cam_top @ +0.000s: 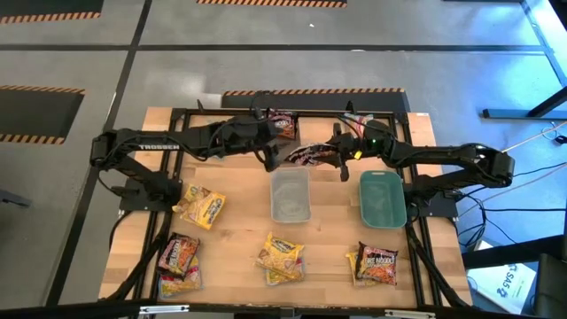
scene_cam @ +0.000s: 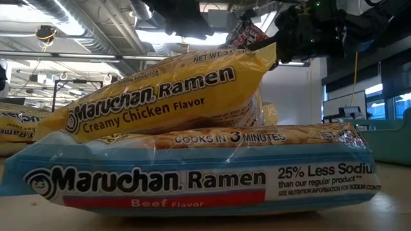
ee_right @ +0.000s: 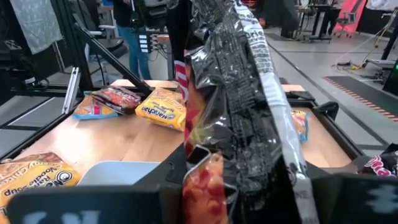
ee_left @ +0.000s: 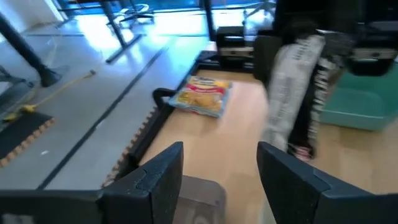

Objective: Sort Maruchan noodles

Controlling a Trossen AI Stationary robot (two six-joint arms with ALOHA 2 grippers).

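Note:
My right gripper (cam_top: 341, 159) is shut on a dark Maruchan noodle packet (cam_top: 310, 155), held in the air over the far edge of the clear bin (cam_top: 290, 197). My left gripper (cam_top: 267, 158) stands open just left of the packet's free end, with nothing between its fingers (ee_left: 155, 174). From it the packet (ee_left: 298, 87) shows ahead and off to one side. Other packets lie flat on the table: yellow ones (cam_top: 202, 208) (cam_top: 280, 257), dark ones (cam_top: 180, 257) (cam_top: 376, 263) and one at the far edge (cam_top: 282, 124). My right gripper pinches the dark packet between its two fingers at the end toward the table's right (ee_right: 211, 180). The fingers come in about level from the right. The packet is lifted clear of the table and sticks out from the fingers toward the left arm, its crinkled wrapper (ee_right: 236, 93) standing on edge.
A teal bin (cam_top: 383, 199) stands right of the clear bin. At the table's near edge a yellow Creamy Chicken packet (scene_cam: 167, 96) lies on a blue Beef packet (scene_cam: 186, 176). A black frame (cam_top: 177, 115) borders the table. A person (ee_right: 134, 43) stands beyond it.

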